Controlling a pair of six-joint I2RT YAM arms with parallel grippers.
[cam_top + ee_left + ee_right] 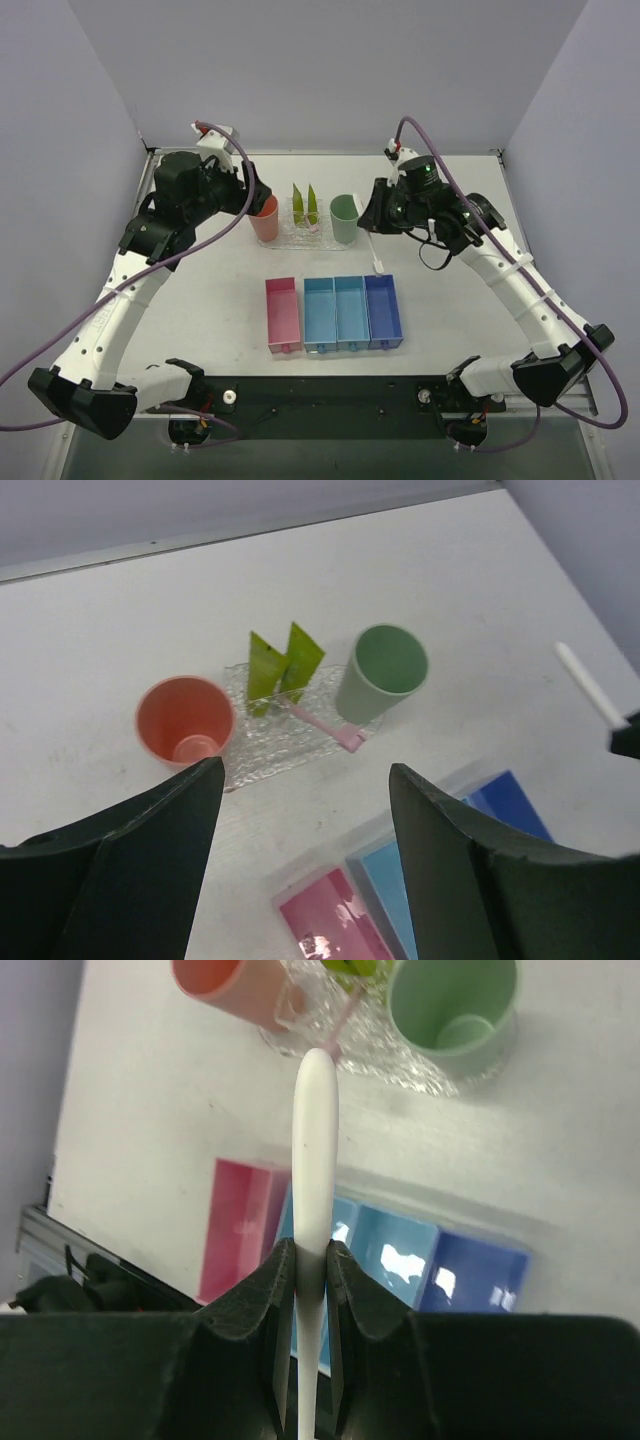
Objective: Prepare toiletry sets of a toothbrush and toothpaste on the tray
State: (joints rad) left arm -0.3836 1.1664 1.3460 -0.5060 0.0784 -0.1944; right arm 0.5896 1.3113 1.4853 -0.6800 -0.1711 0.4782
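While the right gripper [311, 1260] pinches a smooth, round-ended white toothbrush [315, 1140] between narrow jaws, the left gripper [300, 850] hangs wide and empty, its dark wedge-shaped fingers [150, 860] framing the tray [270, 755]. That tray is clear rectangular plastic with a bumpy, glassy surface. On it 2 flat yellow-green toothpaste tubes [265, 670] stand upright side by side, tapering to points, and a slim pink toothbrush [325, 725] stands leaning just in front of them. A pink cup [185, 720] stands at the tray's left end and a green cup [385, 670] at its right; whether they rest on the rim or just touch it, I cannot tell. Nearer the arms, 4 glossy rectangular bins [335, 312] sit in a row: 1 pink, 2 light blue, 1 dark blue. The white toothbrush hangs between green cup and bins. The bench [225, 300] is plain white, and pale grey walls [300, 70] close it in on 3 sides.
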